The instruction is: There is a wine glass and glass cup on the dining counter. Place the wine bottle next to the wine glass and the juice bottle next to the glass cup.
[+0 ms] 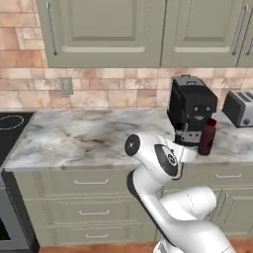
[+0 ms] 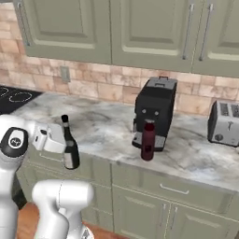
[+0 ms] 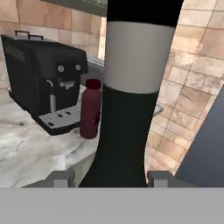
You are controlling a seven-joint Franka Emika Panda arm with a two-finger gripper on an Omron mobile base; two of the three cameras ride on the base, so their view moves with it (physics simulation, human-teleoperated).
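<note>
Hand view: coffee machine (image 3: 48,83) behind juice bottle (image 3: 90,114).

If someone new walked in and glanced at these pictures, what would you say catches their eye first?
Probably the wine bottle, upright in the gripper just off the front edge of the marble worktop; in the hand view it looms between the fingertips. Next, the black coffee machine against the brick backsplash, with the maroon juice bottle standing right in front of it. A silver toaster sits at the right end.
</note>
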